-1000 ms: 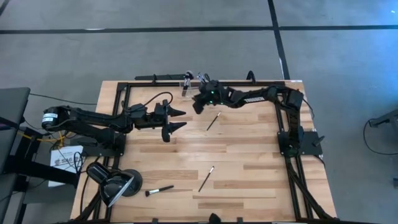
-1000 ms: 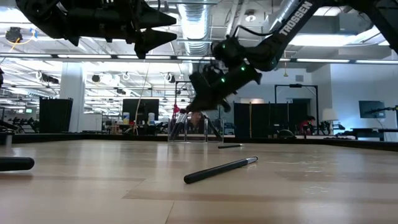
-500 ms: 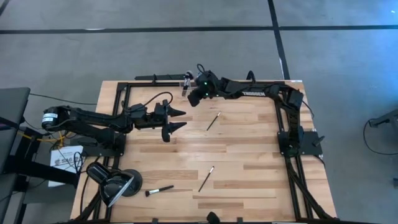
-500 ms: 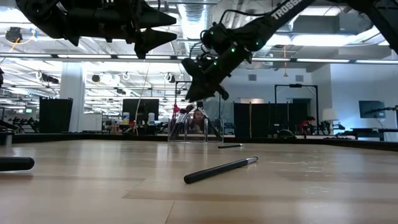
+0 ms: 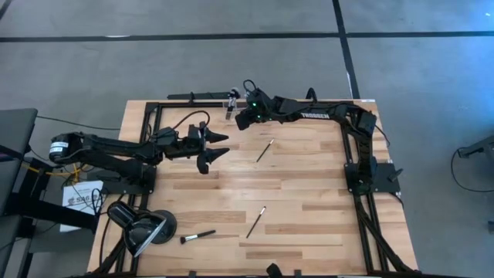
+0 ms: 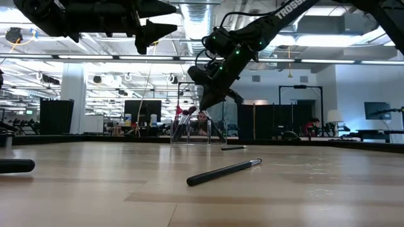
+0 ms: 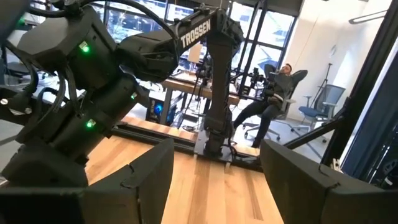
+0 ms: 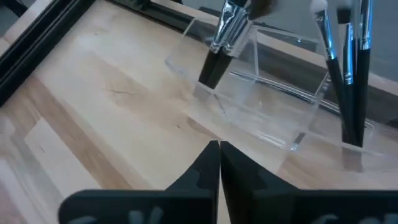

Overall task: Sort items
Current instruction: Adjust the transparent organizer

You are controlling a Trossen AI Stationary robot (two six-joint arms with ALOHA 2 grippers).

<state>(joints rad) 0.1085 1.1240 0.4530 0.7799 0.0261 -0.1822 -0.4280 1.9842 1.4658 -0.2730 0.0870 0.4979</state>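
A clear holder (image 5: 231,104) stands at the table's far edge with several brushes (image 8: 222,43) upright in it. My right gripper (image 5: 239,122) hangs shut just in front of the holder, above the wood, fingers slanting down, with nothing between them (image 8: 219,149). Three more brushes lie flat on the table: one at centre (image 5: 265,150), one nearer the front (image 5: 255,221), and one by the lamp (image 5: 197,236). My left gripper (image 5: 219,145) hovers open over the table's left half, high above the wood (image 6: 158,19), holding nothing.
A black desk lamp (image 5: 143,228) with a round head sits at the near left corner. Black frame rails (image 5: 154,123) run along the table's left, far and right edges. In the left wrist view, a person (image 7: 273,93) sits in the room beyond the table.
My right gripper has risen and moved toward the far edge, closer to the clear holder. Its wrist has rolled and tipped, and its fingers have shut on nothing. The brushes on the table have not moved.
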